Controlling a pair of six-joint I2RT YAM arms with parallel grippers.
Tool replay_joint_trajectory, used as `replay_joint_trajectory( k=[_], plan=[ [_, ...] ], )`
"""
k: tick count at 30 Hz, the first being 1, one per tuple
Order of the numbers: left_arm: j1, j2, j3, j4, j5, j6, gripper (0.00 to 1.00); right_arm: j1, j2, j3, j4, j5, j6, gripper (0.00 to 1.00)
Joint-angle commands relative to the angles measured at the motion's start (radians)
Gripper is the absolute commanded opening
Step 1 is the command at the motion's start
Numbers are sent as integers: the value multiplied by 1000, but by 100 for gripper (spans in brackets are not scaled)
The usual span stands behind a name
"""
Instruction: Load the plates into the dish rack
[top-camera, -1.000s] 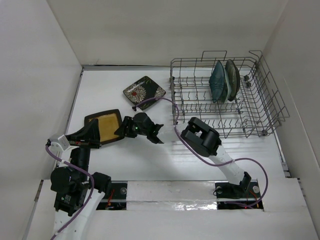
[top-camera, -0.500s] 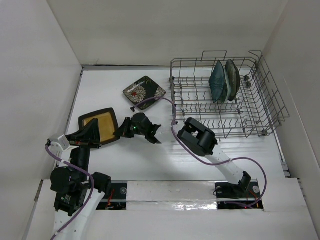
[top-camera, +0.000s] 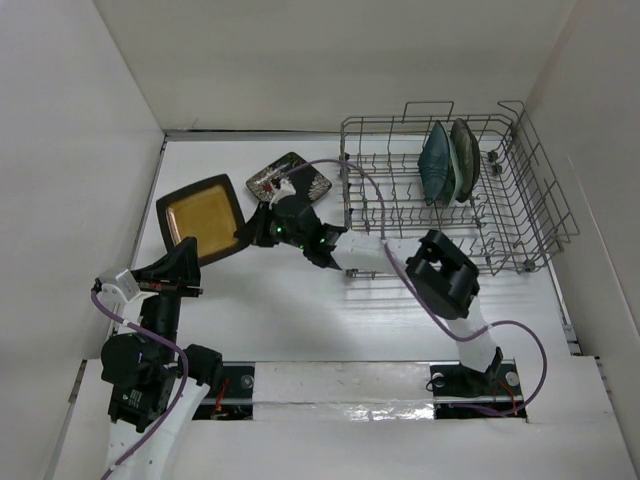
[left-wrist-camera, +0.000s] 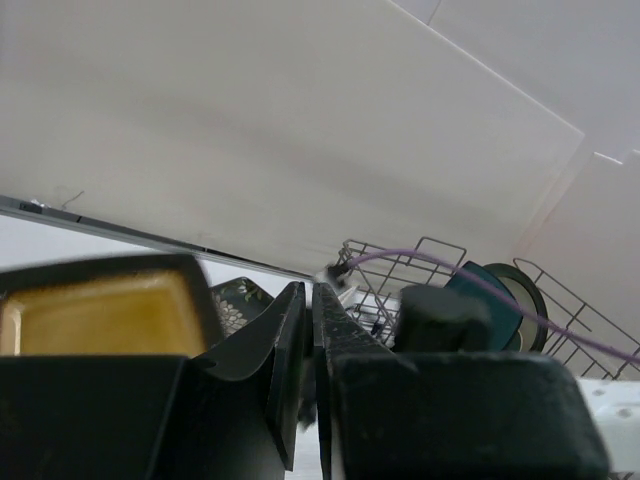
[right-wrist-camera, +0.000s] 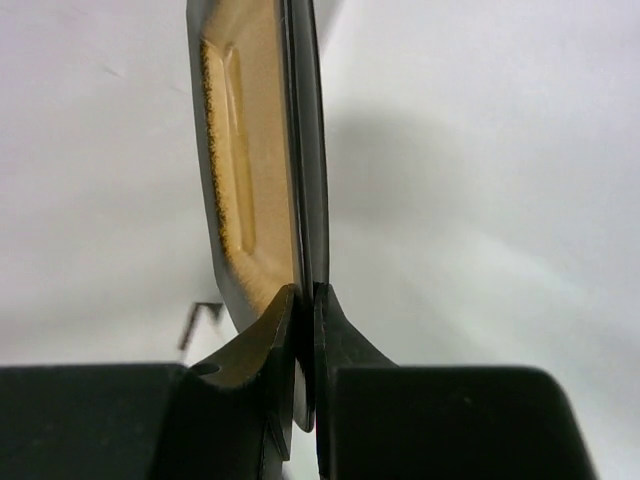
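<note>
The large grey wire dish rack (top-camera: 545, 200) stands unmoved at the far right. Since a second ago the black square plate with a yellow centre (top-camera: 202, 215) has risen and moved back, and it now hangs tilted, well left of the rack. The right gripper (top-camera: 243, 233), its arm stretched leftward, clamps the plate's edge, while the left gripper (top-camera: 190, 263), closed on nothing, sits higher just beside it.

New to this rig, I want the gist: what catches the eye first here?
The right claw pinches the rim of the black plate with yellow centre, held tilted over the left side of the table. At far right, the dish rack already holds three upright plates.
</note>
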Motion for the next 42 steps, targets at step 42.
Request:
replay_joint_trajectory(
  k=[42],
  plan=[
    [-6, -102, 9, 42, 10, 0, 7, -664, -604, 211, -818, 683, -879, 0]
  ],
)
